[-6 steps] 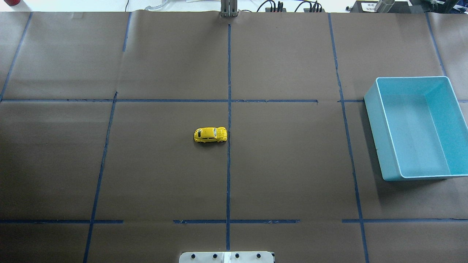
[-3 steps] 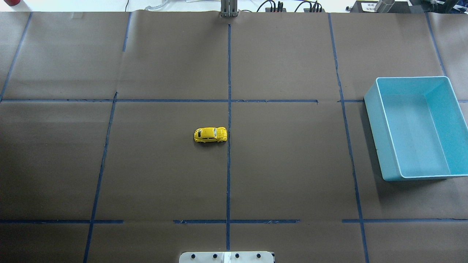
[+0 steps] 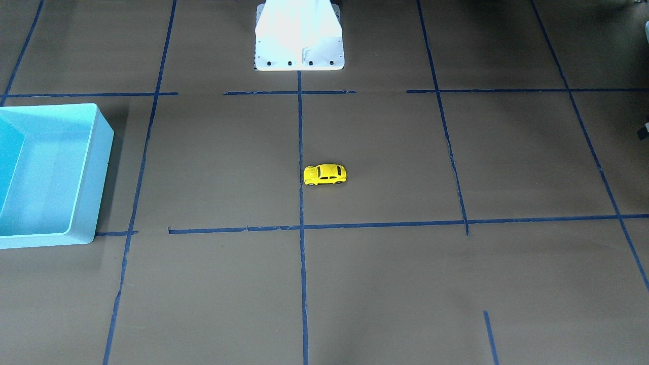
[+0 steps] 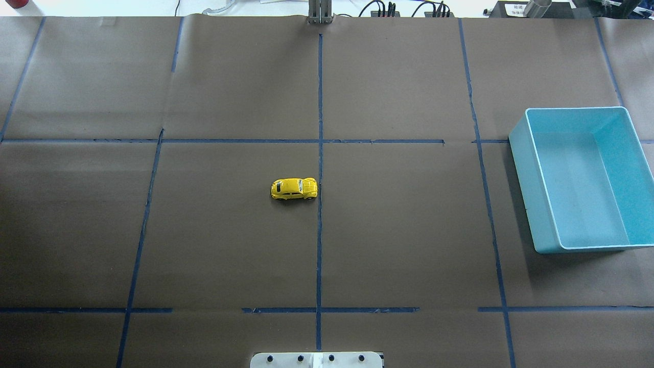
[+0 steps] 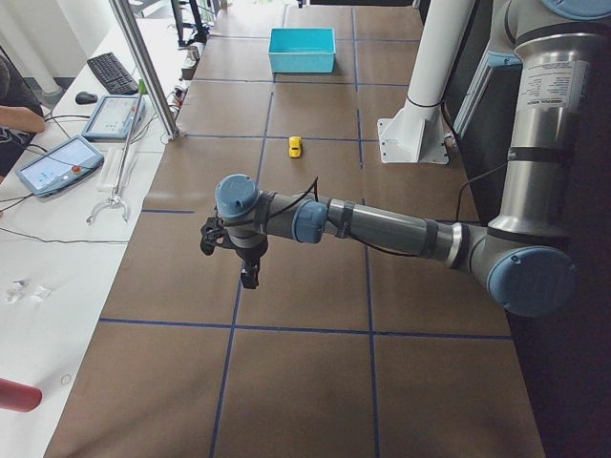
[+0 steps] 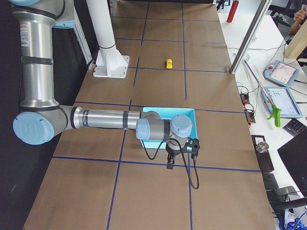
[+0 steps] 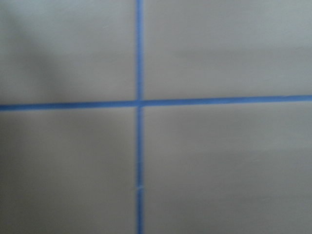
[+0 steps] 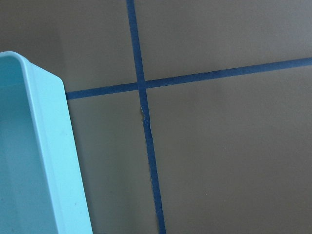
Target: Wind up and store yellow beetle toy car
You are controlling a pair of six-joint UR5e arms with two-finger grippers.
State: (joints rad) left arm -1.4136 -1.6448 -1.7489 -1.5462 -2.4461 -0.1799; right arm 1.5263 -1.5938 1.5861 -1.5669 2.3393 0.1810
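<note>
Straight ahead of the white base (image 4: 317, 359), the yellow beetle toy car (image 4: 294, 188) sits free on its wheels. Farther out hang my left gripper (image 5: 250, 277) and right gripper (image 6: 170, 164); I cannot tell their finger openings. An off-centre pinch could send the car rolling.

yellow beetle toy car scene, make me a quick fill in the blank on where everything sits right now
The tiny yellow beetle toy car rests on its ____ on the brown paper-covered table. In the overhead view, the car sits just ____ of the central blue tape line. In that same view, the light blue rectangular plastic bin stands at the table's ____ side.

Missing words: wheels; left; right
</note>
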